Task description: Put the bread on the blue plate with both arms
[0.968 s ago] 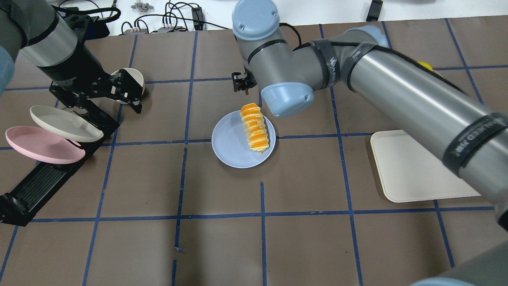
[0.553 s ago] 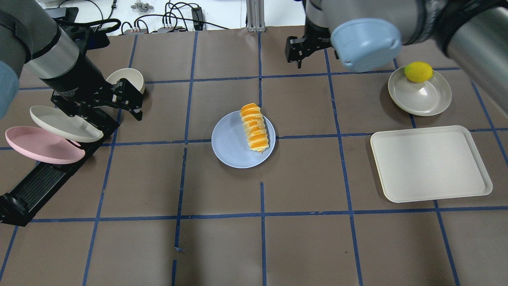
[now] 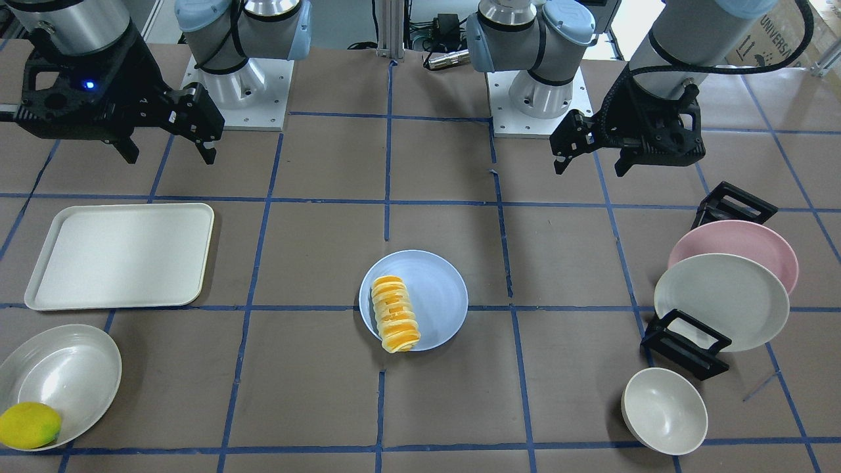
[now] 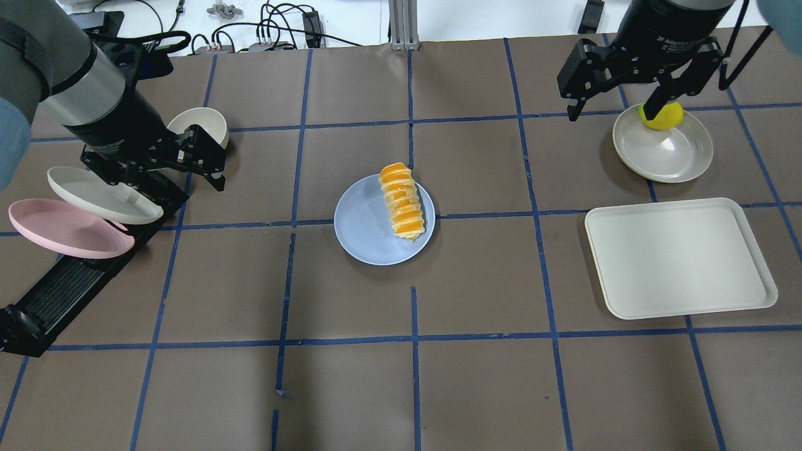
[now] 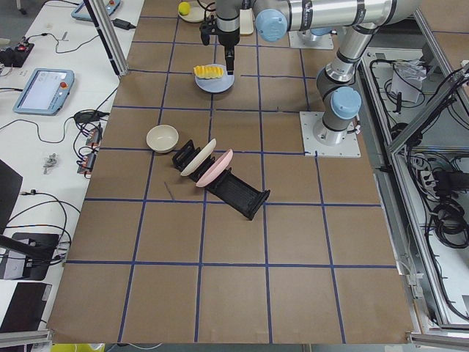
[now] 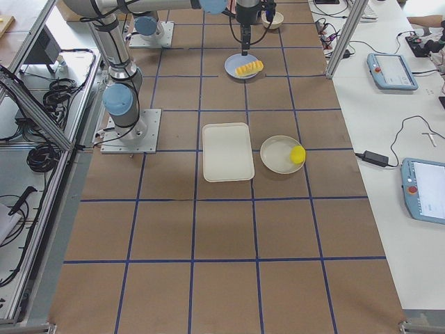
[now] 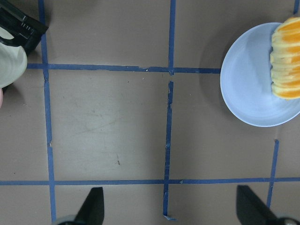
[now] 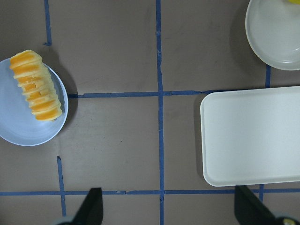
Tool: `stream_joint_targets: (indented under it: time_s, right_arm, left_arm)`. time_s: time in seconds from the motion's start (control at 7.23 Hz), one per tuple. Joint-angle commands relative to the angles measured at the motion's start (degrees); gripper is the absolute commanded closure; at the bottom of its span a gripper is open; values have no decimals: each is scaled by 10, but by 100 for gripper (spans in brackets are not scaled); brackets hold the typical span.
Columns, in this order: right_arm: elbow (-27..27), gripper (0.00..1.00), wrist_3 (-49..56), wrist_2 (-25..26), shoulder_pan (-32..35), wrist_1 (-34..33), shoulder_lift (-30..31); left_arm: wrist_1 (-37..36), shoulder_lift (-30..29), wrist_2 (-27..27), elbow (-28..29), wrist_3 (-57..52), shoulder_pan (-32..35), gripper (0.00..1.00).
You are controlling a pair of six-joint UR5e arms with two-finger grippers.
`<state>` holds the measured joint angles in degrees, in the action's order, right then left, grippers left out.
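The bread (image 4: 401, 202), a ridged orange-yellow loaf, lies on the right part of the blue plate (image 4: 363, 232) at the table's middle. It also shows in the front view (image 3: 394, 314) on the plate (image 3: 437, 289). Both wrist views show the bread (image 7: 287, 65) (image 8: 36, 85) on the plate (image 7: 248, 79) (image 8: 18, 126). My left gripper (image 4: 175, 181) is open and empty, raised beside the plate rack, far left of the plate. My right gripper (image 4: 611, 116) is open and empty, raised high between the blue plate and the cream tray. Both show in the front view (image 3: 589, 167) (image 3: 171, 157).
A black rack (image 4: 62, 288) on the left holds a pink plate (image 4: 62, 228) and a cream plate (image 4: 100, 195). A cream bowl (image 4: 200, 122) stands behind it. On the right are a cream tray (image 4: 680, 257) and a shallow dish (image 4: 664, 156) with a lemon (image 4: 667, 116).
My right arm has swung away from above the blue plate to the right and up, between the plate and the cream tray. The left gripper has barely moved. The bread has stayed on the plate.
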<state>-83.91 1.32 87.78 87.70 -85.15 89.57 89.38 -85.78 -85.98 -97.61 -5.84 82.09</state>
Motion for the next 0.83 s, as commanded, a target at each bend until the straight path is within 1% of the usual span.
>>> stream_joint_targets:
  time_s: [0.0,0.41,0.69]
  right_arm:
    - [-2,0,-3,12,-4,-15,14]
    - [-1,0,-6,37,-3,-9,14]
    - [-3,0,-5,35,-3,-12,13]
  left_arm:
    - [0,0,0,-2,0,0,0]
    - [0,1,1,-6,0,-1,0]
    - [0,1,2,-7,0,0,0]
